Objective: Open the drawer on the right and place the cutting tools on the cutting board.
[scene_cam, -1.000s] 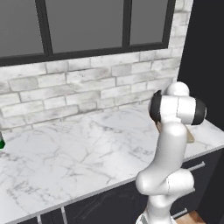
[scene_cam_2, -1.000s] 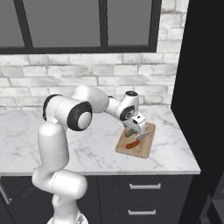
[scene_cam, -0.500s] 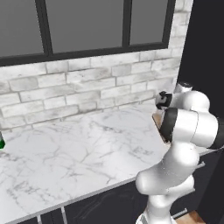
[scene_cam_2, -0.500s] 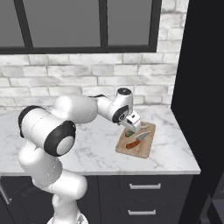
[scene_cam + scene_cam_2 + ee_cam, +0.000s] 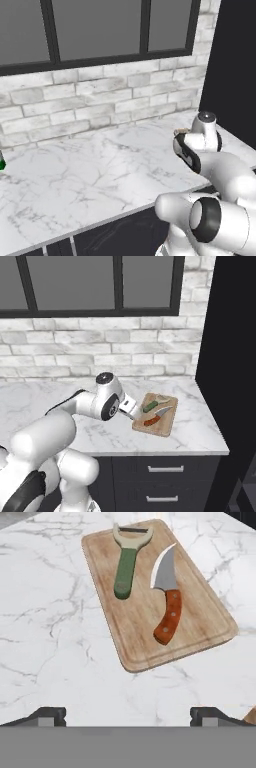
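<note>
Knife (image 5: 168, 602) and peeler (image 5: 125, 562) lie on the cutting board (image 5: 200, 619).

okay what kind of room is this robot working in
Most likely a kitchen, a rendered one: a marble countertop under a brick backsplash, with a knife and a peeler lying on a wooden cutting board.

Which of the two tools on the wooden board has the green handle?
The peeler has it: a green handle with a pale forked head. The knife beside it has a reddish-brown handle and curved silver blade.
</note>
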Motion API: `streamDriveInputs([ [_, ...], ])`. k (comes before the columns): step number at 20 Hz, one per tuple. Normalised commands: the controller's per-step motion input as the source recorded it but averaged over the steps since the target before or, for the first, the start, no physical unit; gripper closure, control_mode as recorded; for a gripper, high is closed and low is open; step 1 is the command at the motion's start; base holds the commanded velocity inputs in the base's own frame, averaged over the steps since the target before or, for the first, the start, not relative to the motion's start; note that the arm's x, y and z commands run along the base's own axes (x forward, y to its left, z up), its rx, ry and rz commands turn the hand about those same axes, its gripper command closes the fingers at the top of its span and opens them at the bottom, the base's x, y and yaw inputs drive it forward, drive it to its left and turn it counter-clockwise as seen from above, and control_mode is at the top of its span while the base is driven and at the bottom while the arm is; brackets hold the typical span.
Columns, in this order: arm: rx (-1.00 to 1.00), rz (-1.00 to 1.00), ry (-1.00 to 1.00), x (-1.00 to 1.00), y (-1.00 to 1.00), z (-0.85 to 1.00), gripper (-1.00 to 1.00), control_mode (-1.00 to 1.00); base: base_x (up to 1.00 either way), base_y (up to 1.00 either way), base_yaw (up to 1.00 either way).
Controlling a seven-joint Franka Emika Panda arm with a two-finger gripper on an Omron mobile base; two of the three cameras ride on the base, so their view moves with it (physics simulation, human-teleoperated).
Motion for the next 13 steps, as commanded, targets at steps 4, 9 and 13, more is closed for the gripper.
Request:
streamDriveInputs([
  [4,-0.23,0.10,-0.12,-1.00,0.45,-0.10,-1.00,-1.00,0.00,0.00,0.00],
  [9,-0.08,0.09,0.11,-0.36,0.06,-0.23,-1.00,-1.00,0.00,0.00,0.00],
  [13,0.00,0.00,0.00,0.00,0.00,0.00,-1.00,-1.00,0.00,0.00,0.00],
])
